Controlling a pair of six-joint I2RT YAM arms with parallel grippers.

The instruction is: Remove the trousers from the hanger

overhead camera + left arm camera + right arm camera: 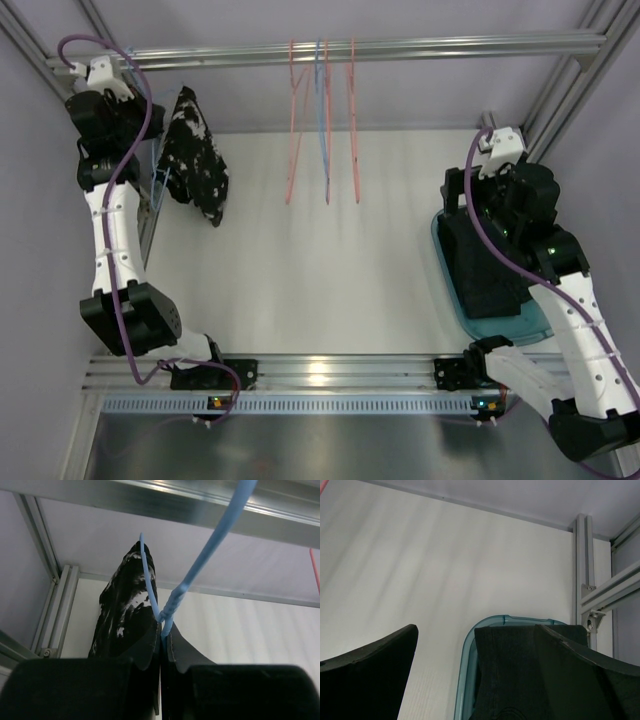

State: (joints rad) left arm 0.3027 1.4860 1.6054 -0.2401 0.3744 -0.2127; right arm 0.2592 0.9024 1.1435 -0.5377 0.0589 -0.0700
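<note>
The printed trousers (196, 160), black with white splotches, hang limp on a blue hanger (160, 182) at the back left. In the left wrist view the printed trousers (125, 615) hang just beyond the fingers, draped on the blue hanger (200, 565). My left gripper (148, 152) (164, 635) is shut on the hanger's twisted neck. The plain black trousers (480, 265) (505, 670) lie in a teal bin (500, 325) (467, 655) at the right. My right gripper (482, 225) (476, 628) is open and empty well above them.
Several empty pink hangers and one blue hanger (325, 120) hang from the aluminium rail (350, 48) at the back middle. Frame posts (585, 580) stand at the back corners. The white table (330, 280) lies between the arms.
</note>
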